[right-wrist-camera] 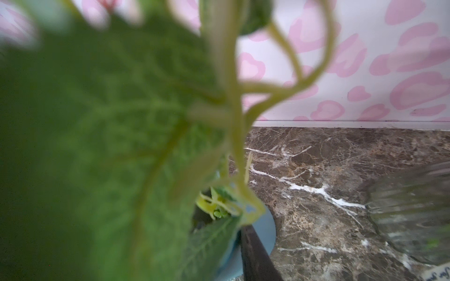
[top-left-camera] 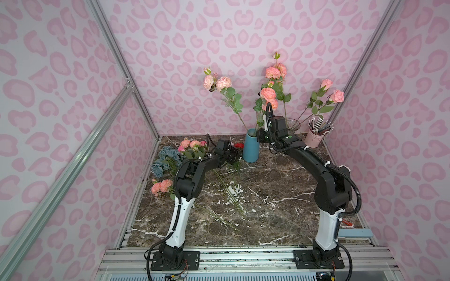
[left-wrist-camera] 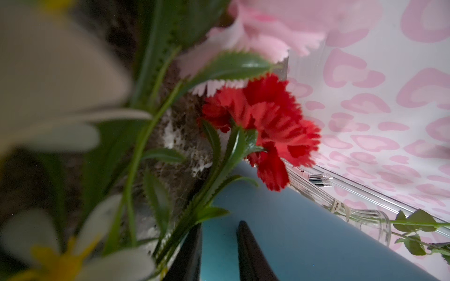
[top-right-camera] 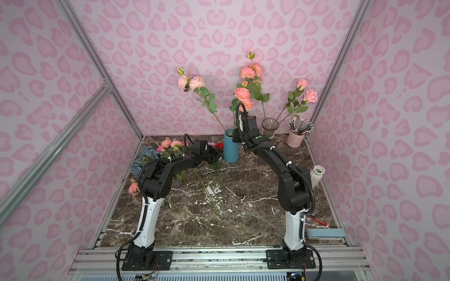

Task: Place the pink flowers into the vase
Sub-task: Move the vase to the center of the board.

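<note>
Well, only a top view caught the white vase [top-right-camera: 317, 175] by the right arm [top-right-camera: 289, 185]. Ruffled, leafy pink flowers [top-left-camera: 222, 83] stood in the blue vase [top-left-camera: 250, 150]. The left gripper [left-wrist-camera: 218, 233] was barely parted and empty; the right gripper [top-left-camera: 261, 135] was impossible to tell.

blue vase [top-left-camera: 250, 149]: matte cylinder, upright at back centre of the marble top. pink flowers: a pale ruffled spray [top-left-camera: 220, 83] stands in it, leaning left. a salmon spray [top-left-camera: 267, 95] stands upright, stem at its mouth. a taller salmon spray [top-left-camera: 274, 71] and two pink roses [top-left-camera: 337, 95] stand in the clear glass vase [top-left-camera: 292, 125] beside it. a mixed pink bunch [top-left-camera: 191, 144] and a salmon pair [top-left-camera: 161, 186] lie flat at left.
</note>
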Robot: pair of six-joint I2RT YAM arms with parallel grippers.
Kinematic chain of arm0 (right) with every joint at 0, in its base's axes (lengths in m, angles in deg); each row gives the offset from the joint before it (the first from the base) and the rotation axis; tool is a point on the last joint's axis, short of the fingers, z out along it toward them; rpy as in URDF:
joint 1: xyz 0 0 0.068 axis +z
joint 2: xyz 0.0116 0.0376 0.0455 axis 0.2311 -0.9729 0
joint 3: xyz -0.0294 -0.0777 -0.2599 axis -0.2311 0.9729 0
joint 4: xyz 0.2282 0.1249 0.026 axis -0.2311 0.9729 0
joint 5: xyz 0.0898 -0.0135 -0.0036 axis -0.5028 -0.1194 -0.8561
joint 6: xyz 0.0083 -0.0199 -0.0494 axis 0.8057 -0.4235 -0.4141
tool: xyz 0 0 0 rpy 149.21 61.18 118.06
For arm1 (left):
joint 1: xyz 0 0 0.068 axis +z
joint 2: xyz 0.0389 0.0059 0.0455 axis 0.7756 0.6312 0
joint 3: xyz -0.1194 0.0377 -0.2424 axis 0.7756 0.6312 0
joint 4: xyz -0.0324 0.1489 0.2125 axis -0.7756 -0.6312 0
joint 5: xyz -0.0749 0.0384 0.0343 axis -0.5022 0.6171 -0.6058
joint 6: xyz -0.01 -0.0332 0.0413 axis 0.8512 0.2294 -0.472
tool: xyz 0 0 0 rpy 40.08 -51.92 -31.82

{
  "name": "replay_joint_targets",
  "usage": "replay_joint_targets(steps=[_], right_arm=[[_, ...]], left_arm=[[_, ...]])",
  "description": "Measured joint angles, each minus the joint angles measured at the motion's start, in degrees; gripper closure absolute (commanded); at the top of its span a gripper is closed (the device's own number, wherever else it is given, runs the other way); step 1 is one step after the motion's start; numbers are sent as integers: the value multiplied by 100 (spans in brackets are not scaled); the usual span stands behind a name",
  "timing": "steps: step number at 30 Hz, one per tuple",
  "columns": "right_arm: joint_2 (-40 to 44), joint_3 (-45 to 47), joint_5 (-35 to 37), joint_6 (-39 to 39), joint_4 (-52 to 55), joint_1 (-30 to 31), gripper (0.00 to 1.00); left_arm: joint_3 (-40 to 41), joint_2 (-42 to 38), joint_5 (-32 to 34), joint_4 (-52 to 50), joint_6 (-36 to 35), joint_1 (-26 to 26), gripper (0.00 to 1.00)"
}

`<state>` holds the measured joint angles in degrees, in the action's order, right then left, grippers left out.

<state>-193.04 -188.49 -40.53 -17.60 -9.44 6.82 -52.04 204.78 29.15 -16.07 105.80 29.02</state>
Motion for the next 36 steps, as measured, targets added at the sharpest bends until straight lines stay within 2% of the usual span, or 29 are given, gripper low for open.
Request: replay_joint_targets(steps=[13, 26, 36], right_arm=[[0, 0, 105, 0, -13, -162, 72], [-144, -151, -90, -13, -55, -597, 72], [-131, -146, -199, -44, -44, -636, 69]], left_arm=[[-726, 345, 197, -306, 2, -179, 71], [-1606, 901, 37, -299, 44, -361, 70], [-1266, 584, 76, -455, -74, -361, 66]])
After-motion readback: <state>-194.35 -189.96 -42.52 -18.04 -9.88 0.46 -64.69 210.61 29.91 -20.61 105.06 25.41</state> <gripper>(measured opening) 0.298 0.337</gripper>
